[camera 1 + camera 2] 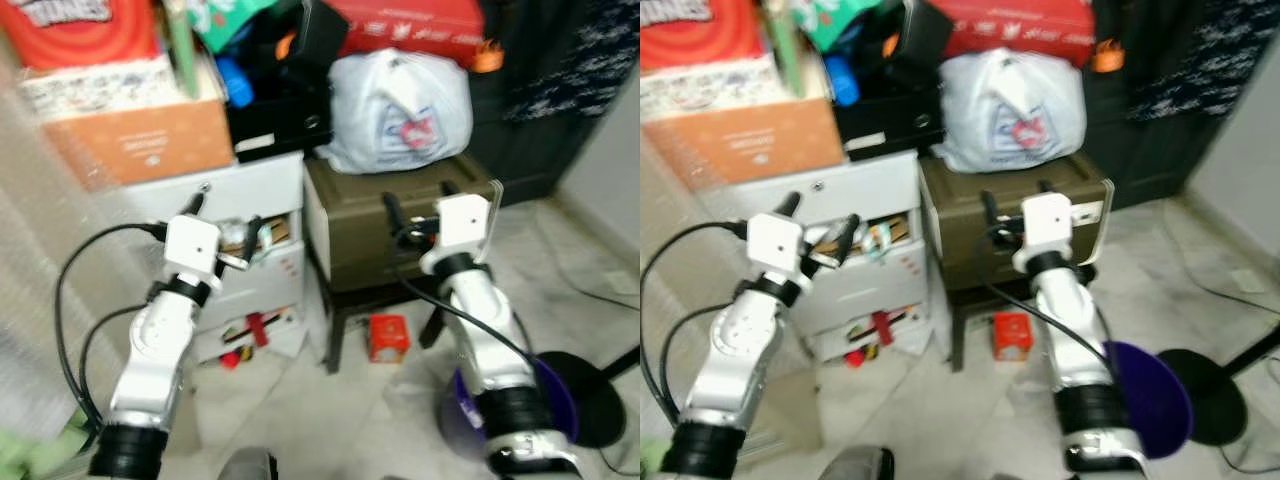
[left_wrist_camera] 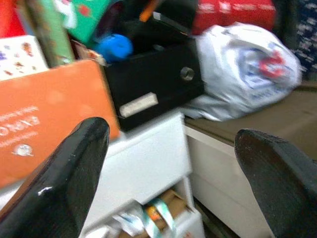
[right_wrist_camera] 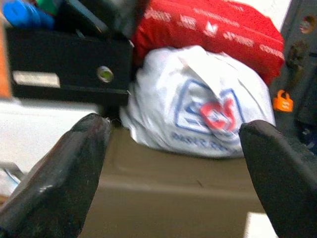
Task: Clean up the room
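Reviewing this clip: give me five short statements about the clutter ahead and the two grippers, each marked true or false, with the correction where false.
1. A white plastic bag sits on top of the olive-brown cabinet. True.
2. The left gripper is shut on a ribbon. False: its fingers are spread apart and hold nothing.
3. A small red object lies on the floor under the cabinet. True.
4. The orange box sits on the floor. False: it rests on top of the white drawer unit.
5. The right gripper is open, facing the white bag. True.
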